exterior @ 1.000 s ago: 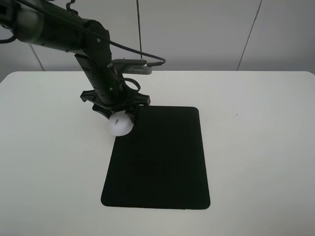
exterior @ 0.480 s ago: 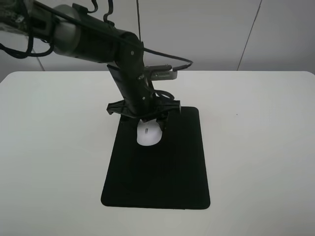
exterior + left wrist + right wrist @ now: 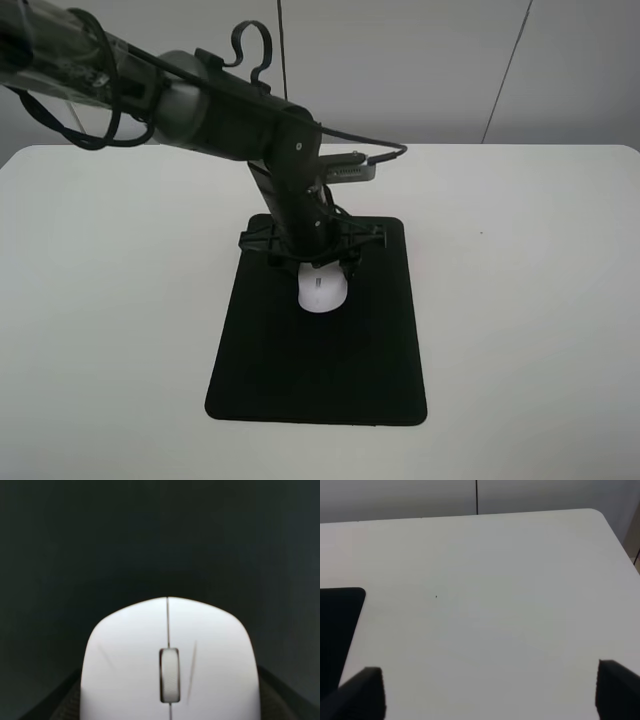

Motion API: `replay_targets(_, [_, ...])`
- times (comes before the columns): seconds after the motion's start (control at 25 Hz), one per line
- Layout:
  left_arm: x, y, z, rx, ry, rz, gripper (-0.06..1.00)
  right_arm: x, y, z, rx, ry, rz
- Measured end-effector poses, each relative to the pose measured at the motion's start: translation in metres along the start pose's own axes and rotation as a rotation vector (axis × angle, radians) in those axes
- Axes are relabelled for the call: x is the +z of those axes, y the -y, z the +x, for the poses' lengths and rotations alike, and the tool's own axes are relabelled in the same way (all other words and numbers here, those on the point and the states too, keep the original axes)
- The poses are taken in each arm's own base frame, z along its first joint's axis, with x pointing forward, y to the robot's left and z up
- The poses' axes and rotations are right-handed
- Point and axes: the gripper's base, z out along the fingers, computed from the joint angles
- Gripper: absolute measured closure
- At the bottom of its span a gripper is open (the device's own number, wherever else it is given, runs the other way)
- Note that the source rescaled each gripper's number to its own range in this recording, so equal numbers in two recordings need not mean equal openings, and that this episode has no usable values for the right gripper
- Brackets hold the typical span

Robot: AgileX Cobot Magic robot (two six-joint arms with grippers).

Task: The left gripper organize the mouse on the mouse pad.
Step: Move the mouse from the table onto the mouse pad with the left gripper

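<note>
Two arms on this rig, only one in play. Biggest thing first: the white tabletop (image 3: 520,300), and flat on it the black mouse pad (image 3: 320,370), its long side running 12 to 6 o'clock in the high view. The left gripper (image 3: 320,265) reaches in from 10 o'clock and hangs low over the pad's 12 o'clock half. Its jaws pinch the flanks of the mouse (image 3: 322,292), and the wrist view shows dark padding against both sides of the white shell. The mouse is well inside the pad's border, toward 12 o'clock from the pad's centre. Whether its belly touches the pad, I cannot tell. The right gripper (image 3: 490,694) idles over bare tabletop, jaws spread wide, with a corner of the pad nearby. Smallest detail: the grey scroll wheel (image 3: 169,675), plain in the wrist view.

My read is that this is the placing step, nearly done. Next comes settling the mouse flat and easing the jaws apart gently so it doesn't skid. Then a straight lift clear.
</note>
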Motion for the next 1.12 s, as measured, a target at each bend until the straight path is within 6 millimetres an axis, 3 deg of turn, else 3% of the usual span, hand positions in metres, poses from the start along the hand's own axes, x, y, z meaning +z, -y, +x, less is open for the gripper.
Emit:
replay_targets(0.24, [0.001, -0.005, -0.004, -0.02, 0.037, -0.056, 0.93, 0.0, 0.0, 0.0, 0.0, 0.0, 0.0])
replay_targets(0.6, [0.02, -0.005, 0.001, -0.014, 0.026, -0.074, 0.93, 0.0, 0.0, 0.0, 0.0, 0.0, 0.0])
replay_targets(1.12, [0.023, -0.005, 0.001, -0.013, 0.029, -0.072, 0.93, 0.0, 0.0, 0.0, 0.0, 0.0, 0.0])
